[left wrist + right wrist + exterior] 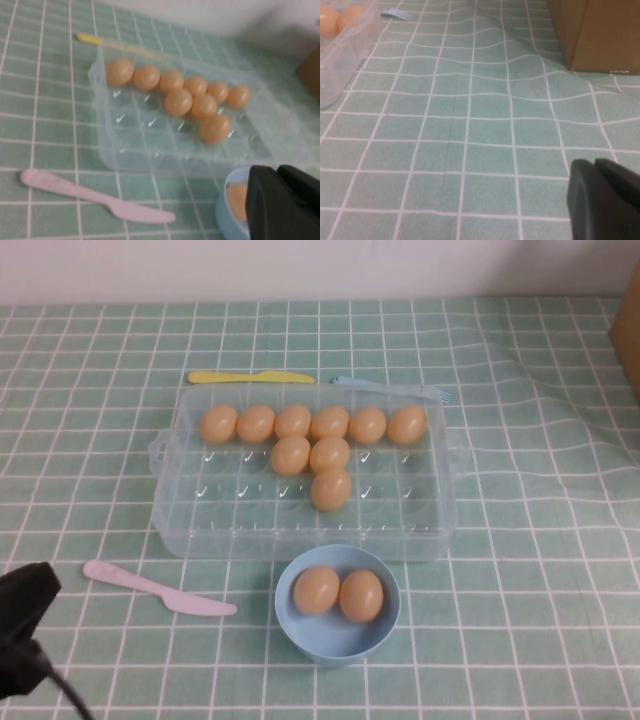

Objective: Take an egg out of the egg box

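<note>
The clear plastic egg box [230,512] lies mid-table with several orange-tan eggs in its far cells; the nearest egg [331,489] sits alone in the third row. The box [145,145] and that egg [215,128] also show in the left wrist view. My left gripper [20,632] is at the near left corner of the table, away from the box; its black fingers [262,200] are shut and empty. My right gripper [594,162] is out of the high view, low over bare cloth right of the box [345,45], shut and empty.
A light-blue bowl [290,618] holding two eggs [317,590] stands in front of the box. A pink knife [160,590] lies near left, a yellow knife [250,377] and a blue fork [390,388] behind the box. A cardboard box [600,35] stands at the far right. The cloth is rumpled there.
</note>
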Tool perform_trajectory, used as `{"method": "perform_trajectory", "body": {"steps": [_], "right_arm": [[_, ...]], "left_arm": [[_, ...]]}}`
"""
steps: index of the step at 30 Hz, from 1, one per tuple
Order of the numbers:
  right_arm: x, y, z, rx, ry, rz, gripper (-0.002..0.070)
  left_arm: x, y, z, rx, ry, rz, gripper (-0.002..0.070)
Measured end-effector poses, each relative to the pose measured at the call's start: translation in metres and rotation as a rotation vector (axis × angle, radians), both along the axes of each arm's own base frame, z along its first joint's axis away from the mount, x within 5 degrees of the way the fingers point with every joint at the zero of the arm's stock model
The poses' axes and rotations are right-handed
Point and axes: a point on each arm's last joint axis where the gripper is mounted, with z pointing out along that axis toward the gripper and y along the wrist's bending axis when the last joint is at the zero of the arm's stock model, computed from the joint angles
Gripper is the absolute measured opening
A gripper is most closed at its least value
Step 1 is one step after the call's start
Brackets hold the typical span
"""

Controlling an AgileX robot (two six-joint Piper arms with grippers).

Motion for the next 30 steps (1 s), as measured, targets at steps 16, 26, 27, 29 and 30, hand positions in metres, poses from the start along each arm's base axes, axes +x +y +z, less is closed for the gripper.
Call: {"method": "perform_trajectory", "body": {"steps": [16, 26, 27, 29, 30], "right_arm": [[0.000, 0.000, 0.000, 0.000, 0.000, 0.000, -0.0017], [0.000, 0.000, 0.000, 0.000, 0.000, 0.000, -0.0017], [0.000, 0.000, 0.000, 0.000, 0.000, 0.000, -0.0017], [0.000, 0.000, 0.000, 0.000, 0.000, 0.000, -0.0017], [0.000, 0.000, 0.000, 0.000, 0.000, 0.000, -0.0017]], "left_arm": [[0.170, -0.038, 0.045, 0.575, 0.382, -0.378, -0.0005], [0.258, -0.102, 0.027, 0.930, 0.400, -0.565, -0.0005], [0.265, -0.106, 0.024, 0.953, 0.403, -0.579, -0.0004], [0.277, -0.111, 0.017, 1.001, 0.403, -0.609, -0.0005], [0.281, -0.112, 0.015, 1.027, 0.400, -0.621, -0.0005]]}}
